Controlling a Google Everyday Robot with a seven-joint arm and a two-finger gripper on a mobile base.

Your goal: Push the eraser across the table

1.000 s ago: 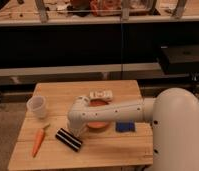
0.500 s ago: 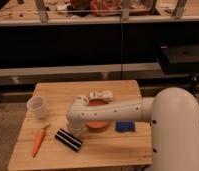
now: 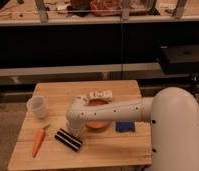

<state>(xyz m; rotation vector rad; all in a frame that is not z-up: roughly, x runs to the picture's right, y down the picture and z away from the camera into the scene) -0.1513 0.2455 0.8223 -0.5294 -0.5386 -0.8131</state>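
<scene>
The eraser (image 3: 68, 139) is a black striped block lying flat on the wooden table (image 3: 118, 147), near the front left. My white arm reaches from the right across the table's middle. My gripper (image 3: 75, 131) points down at the arm's end, right at the eraser's far right edge and seemingly touching it.
An orange carrot (image 3: 38, 141) lies left of the eraser. A white cup (image 3: 37, 106) stands at the back left. An orange bowl (image 3: 97, 122) sits mid-table, partly behind my arm. A blue object (image 3: 125, 127) lies right of it, and a white packet (image 3: 100, 94) behind it.
</scene>
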